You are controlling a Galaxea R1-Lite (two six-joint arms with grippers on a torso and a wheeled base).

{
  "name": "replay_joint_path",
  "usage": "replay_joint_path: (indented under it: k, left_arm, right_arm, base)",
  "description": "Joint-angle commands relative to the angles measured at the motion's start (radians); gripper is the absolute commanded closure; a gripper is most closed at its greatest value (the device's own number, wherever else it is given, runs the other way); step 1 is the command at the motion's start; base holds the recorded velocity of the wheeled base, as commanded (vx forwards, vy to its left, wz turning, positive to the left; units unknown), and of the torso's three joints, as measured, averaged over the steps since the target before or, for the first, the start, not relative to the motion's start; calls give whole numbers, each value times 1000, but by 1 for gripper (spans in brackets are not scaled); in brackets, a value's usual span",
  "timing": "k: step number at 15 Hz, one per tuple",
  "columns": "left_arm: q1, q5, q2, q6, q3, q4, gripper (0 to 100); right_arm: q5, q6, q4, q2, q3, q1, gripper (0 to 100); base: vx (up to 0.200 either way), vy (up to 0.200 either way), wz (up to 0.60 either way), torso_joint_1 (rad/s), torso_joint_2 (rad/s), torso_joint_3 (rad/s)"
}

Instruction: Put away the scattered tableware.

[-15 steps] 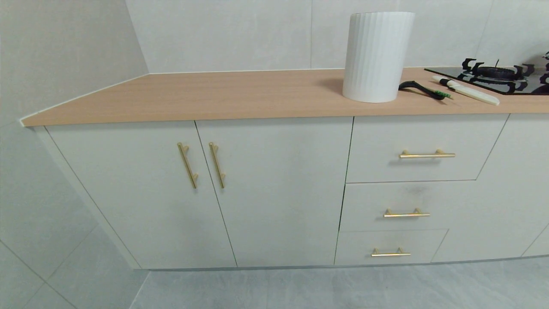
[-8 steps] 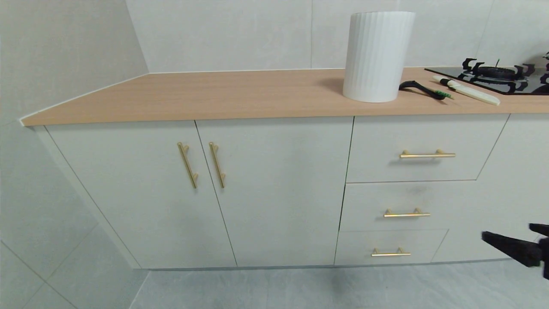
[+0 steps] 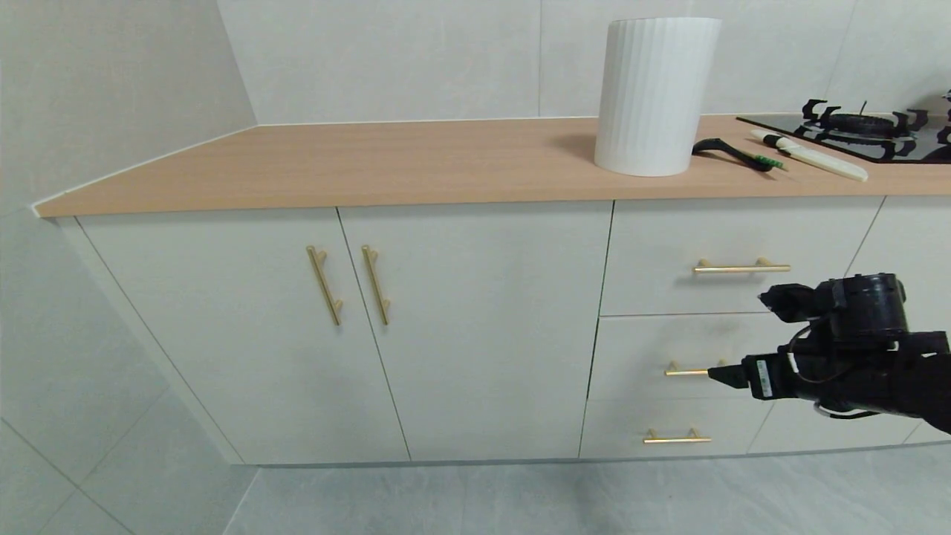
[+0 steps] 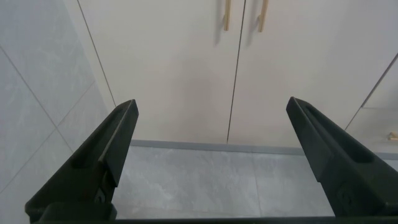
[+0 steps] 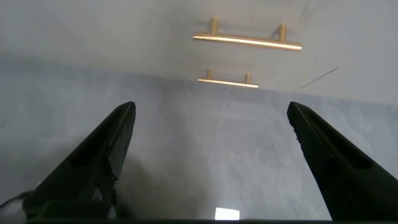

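Observation:
On the wooden countertop (image 3: 356, 163) stands a tall white ribbed holder (image 3: 654, 96). Right of it lie a black-handled utensil with a green part (image 3: 732, 154) and a white knife (image 3: 810, 155). My right gripper (image 3: 745, 338) hangs open and empty in front of the drawers, level with the middle drawer handle (image 3: 687, 370). In the right wrist view the right gripper (image 5: 211, 143) looks down on the floor and two gold drawer handles (image 5: 247, 41). My left gripper (image 4: 211, 143) is open and empty, low before the cabinet doors (image 4: 236, 74).
A gas stove (image 3: 862, 134) sits at the counter's far right. Below the counter are two doors with gold handles (image 3: 349, 286) and three drawers, the top handle (image 3: 741, 267) and the bottom handle (image 3: 677, 439). A tiled wall closes in the left side; grey floor lies below.
My right arm has come up into the head view from the lower right and now sits in front of the drawers. The things on the counter have not moved.

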Motion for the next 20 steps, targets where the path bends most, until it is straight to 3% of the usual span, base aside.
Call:
replay_joint_path:
  k: [1,9,13,20]
  left_arm:
    - [1,1,1,0,0,0,0]
    - [1,1,1,0,0,0,0]
    - [1,1,1,0,0,0,0]
    - [1,1,1,-2,0,0,0]
  right_arm:
    - [-15,-8,-153,217,-35,-42,0]
    - [-55,-28,-299,400,-156,-108,0]
    - [-137,-31,-382,498,-204,-106,0]
    - [-179,-44,-429,568,-241,-91,0]
  base:
    - [0,0,0,0,0,0]
    - [0,0,0,0,0,0]
    - [0,0,0,0,0,0]
    - [0,0,0,0,0,0]
